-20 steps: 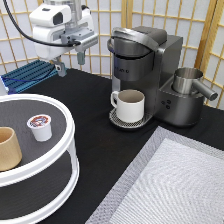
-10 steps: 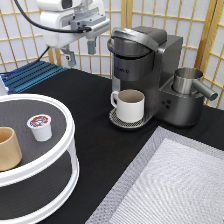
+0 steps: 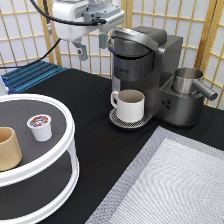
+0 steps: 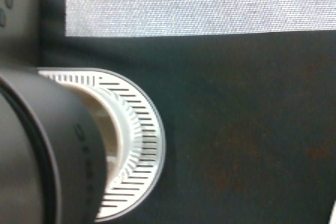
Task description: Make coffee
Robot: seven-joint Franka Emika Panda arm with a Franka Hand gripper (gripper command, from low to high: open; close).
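The coffee pod [image 3: 40, 125], white with a brown-and-red foil top, stands on the upper tier of a round white stand [image 3: 70, 134] at the exterior view's left. My gripper [image 3: 91, 45] hangs open and empty high at the exterior view's top, just left of the lid of the dark coffee machine [image 3: 150, 65]. A white mug [image 3: 131, 104] sits on the machine's drip grate [image 3: 120, 121]. The wrist view looks down past the machine's dark head [image 4: 37, 160] onto the white slotted grate [image 4: 142, 145].
A tan handleless cup [image 3: 7, 148] stands on the same tier as the pod. A steel pitcher [image 3: 188, 80] sits on the machine's right part. A grey woven mat [image 3: 170, 185] covers the lower right. A blue rack [image 3: 30, 75] lies at the back left.
My gripper has travelled from the exterior view's upper left toward the right and now hangs beside the coffee machine's lid. Pod, mug and cup have not moved.
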